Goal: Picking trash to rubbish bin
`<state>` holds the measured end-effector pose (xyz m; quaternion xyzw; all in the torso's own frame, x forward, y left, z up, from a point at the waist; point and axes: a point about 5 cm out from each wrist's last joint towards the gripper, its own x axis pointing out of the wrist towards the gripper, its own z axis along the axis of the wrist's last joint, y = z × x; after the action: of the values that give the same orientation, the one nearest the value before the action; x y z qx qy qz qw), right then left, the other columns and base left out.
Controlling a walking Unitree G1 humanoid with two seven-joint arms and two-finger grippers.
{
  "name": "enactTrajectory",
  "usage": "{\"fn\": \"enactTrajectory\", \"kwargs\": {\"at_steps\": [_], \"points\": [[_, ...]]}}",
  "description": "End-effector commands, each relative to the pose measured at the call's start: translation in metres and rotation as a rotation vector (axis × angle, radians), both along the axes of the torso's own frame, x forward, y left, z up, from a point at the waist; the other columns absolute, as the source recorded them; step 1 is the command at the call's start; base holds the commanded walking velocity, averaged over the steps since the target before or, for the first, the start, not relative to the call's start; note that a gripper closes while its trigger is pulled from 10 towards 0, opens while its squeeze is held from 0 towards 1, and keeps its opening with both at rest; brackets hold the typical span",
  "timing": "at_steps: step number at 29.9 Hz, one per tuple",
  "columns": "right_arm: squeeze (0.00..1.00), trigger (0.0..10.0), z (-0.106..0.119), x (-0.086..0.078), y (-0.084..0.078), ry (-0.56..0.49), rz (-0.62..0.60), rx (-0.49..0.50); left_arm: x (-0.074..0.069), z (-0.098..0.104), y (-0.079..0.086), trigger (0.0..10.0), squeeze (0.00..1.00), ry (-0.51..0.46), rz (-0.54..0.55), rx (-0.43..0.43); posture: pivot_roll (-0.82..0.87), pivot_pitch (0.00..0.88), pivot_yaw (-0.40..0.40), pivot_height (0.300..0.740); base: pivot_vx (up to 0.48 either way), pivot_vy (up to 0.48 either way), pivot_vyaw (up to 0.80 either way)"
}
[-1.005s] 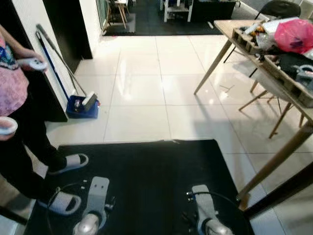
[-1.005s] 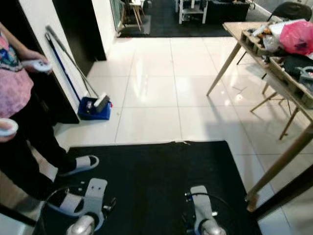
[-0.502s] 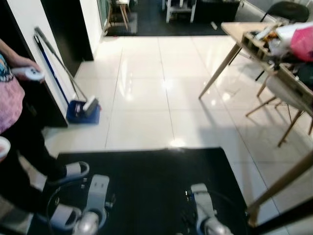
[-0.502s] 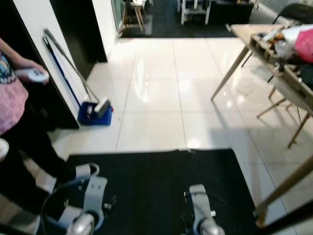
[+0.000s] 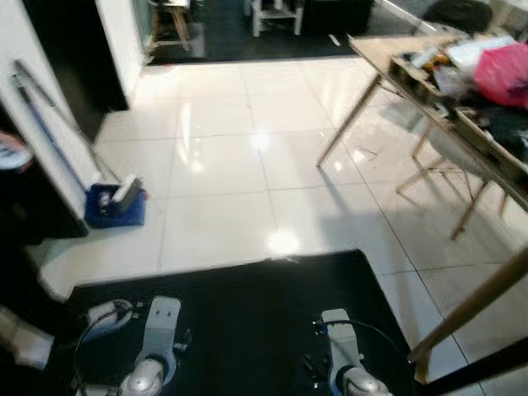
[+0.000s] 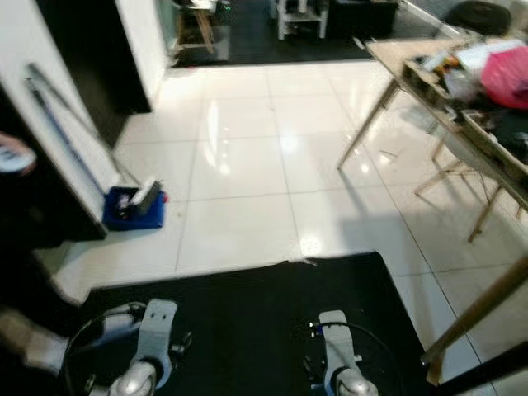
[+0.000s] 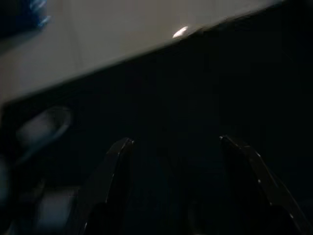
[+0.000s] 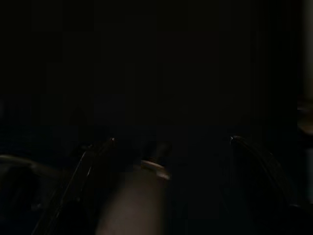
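Arms: two, hanging over black mat (image 5: 247,313); one table (image 5: 388,49).

A mat (image 5: 247,313) lies near; a dustpan (image 5: 114,205) stands far left, a cluttered table (image 5: 388,51) far right.

Glossy white tiled floor (image 5: 214,157), black mat (image 5: 247,322), blue dustpan (image 5: 111,206), pink bag (image 5: 502,73)

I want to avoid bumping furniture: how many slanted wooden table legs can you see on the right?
2: the far leg slanting onto the white tiles, and the near leg landing beside the black mat. Others may be hidden beyond the frame.
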<state>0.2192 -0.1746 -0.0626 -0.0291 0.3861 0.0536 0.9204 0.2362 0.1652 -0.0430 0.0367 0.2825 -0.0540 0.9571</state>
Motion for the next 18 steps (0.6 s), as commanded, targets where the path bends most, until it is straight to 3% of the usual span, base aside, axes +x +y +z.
{"fn": "enactTrajectory", "kwargs": {"at_steps": [1, 9, 18], "points": [[0.0, 10.0, -0.0008, -0.0006, 0.0015, 0.007, -0.009, 0.009, -0.0089, -0.0063, 0.0036, 10.0, 0.09, 0.034, 0.009, 0.004, -0.04, 0.103, 0.014, 0.74, 0.319, 0.0, -0.66], [0.0, 10.0, -0.0004, 0.0001, 0.0027, 0.004, -0.009, 0.012, -0.009, -0.0063, 0.0035, 10.0, 0.08, 0.035, 0.004, 0.003, -0.04, 0.104, 0.016, 0.74, 0.316, 0.0, -0.66], [0.0, 10.0, -0.001, -0.0008, 0.0039, 0.008, 0.016, 0.006, -0.0101, -0.0071, 0.0034, 10.0, 0.08, 0.037, 0.005, 0.004, -0.03, 0.102, 0.014, 0.74, 0.307, 0.0, 0.0]]}}
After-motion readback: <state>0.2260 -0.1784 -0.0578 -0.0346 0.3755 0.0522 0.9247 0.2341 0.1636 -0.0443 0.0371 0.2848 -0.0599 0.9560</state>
